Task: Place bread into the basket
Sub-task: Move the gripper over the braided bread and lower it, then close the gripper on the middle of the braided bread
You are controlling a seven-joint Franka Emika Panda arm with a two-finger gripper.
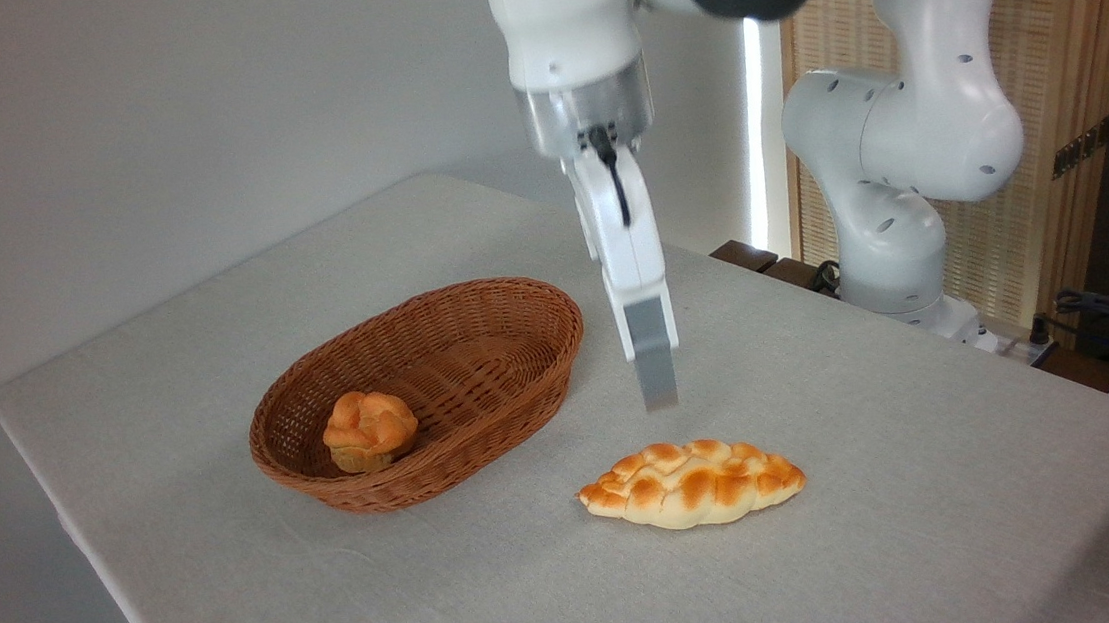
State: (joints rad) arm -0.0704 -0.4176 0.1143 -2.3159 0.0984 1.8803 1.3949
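Golden bread lies on the tabletop outside the basket, jaws above it empty, their gap unreadable edge-on.

Views: one fixed camera only.
Position: in front of the surface, raised, off one corner.
Facing: down and across toward the far wall.
Nearness: close; the arm's top is cut off at the upper edge.
Frame: arm base at right.
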